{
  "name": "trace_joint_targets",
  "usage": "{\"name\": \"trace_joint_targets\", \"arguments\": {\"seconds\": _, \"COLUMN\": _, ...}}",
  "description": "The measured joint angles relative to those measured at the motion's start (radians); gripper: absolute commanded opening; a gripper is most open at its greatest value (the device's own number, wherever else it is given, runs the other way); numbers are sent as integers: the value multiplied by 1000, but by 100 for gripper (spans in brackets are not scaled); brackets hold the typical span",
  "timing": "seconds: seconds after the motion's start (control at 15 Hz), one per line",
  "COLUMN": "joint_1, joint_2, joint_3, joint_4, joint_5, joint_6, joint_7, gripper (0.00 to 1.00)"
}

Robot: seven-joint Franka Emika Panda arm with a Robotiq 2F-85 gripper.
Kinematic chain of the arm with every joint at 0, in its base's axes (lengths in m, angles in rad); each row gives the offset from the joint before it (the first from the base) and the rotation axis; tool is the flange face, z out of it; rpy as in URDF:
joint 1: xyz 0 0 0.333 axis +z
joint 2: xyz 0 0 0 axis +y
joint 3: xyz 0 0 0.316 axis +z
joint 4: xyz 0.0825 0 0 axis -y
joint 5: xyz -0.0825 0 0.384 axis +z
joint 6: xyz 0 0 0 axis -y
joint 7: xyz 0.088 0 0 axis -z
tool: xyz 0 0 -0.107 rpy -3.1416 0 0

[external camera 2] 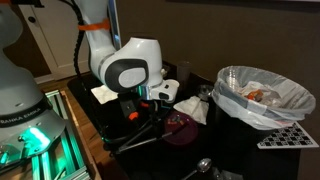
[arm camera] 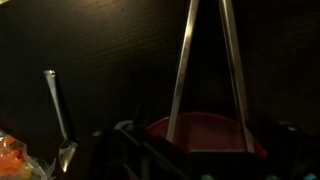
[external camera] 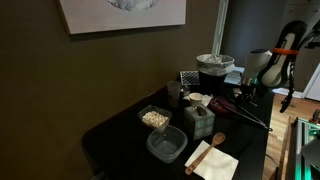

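Black surface (arm camera: 100, 50) fills most of the wrist view. In an exterior view the white arm (external camera 2: 128, 65) bulks at centre left, with the plastic-lined bin (external camera 2: 262, 95) at the right. Low in the middle of the wrist view sits the red bowl (arm camera: 210, 130), and the metal tongs (arm camera: 208, 70) run from its rim to the top edge. At the bottom edge the claw (arm camera: 205, 155) is spread, gripping nothing. A spoon (arm camera: 58, 110) lies lower left.
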Motion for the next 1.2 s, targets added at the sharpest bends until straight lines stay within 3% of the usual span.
{"name": "trace_joint_targets", "arguments": {"seconds": 0.4, "joint_1": -51, "joint_2": 50, "joint_3": 41, "joint_4": 15, "joint_5": 0, "joint_6": 25, "joint_7": 0, "gripper": 100}}
{"name": "trace_joint_targets", "arguments": {"seconds": 0.8, "joint_1": -21, "joint_2": 62, "joint_3": 58, "joint_4": 7, "joint_5": 286, "joint_6": 27, "joint_7": -208, "gripper": 100}}
{"name": "trace_joint_targets", "arguments": {"seconds": 1.2, "joint_1": -32, "joint_2": 65, "joint_3": 128, "joint_4": -3, "joint_5": 423, "joint_6": 27, "joint_7": -298, "gripper": 100}}
